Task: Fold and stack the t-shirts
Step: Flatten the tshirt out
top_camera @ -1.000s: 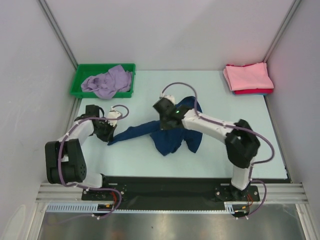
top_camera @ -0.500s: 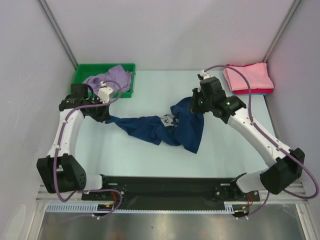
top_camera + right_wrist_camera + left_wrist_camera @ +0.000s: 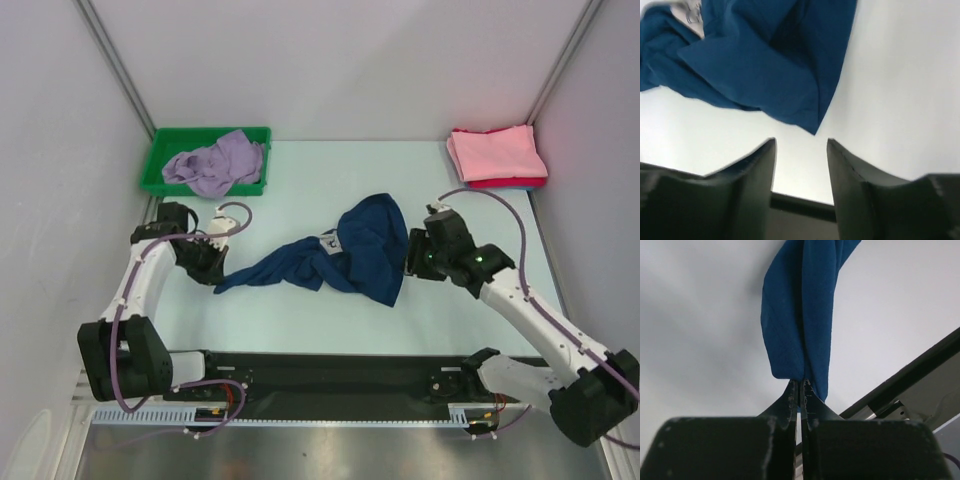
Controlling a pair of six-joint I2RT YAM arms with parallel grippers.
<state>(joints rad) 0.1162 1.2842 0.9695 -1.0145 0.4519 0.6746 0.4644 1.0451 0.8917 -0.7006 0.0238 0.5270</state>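
Left claw point(image 3: 800, 385) pinches a corner of the navy shirt point(image 3: 355, 250), crumpled on the table point(image 3: 300, 180); right claw point(image 3: 801, 142) gapes empty beside its edge. Best next: grip that edge and pull the cloth flat before folding.

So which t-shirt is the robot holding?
The navy blue t-shirt, crumpled mid-table: the left gripper is shut on its end. The lavender t-shirt lies in the green bin and the pink folded stack sits at the far right, both untouched.
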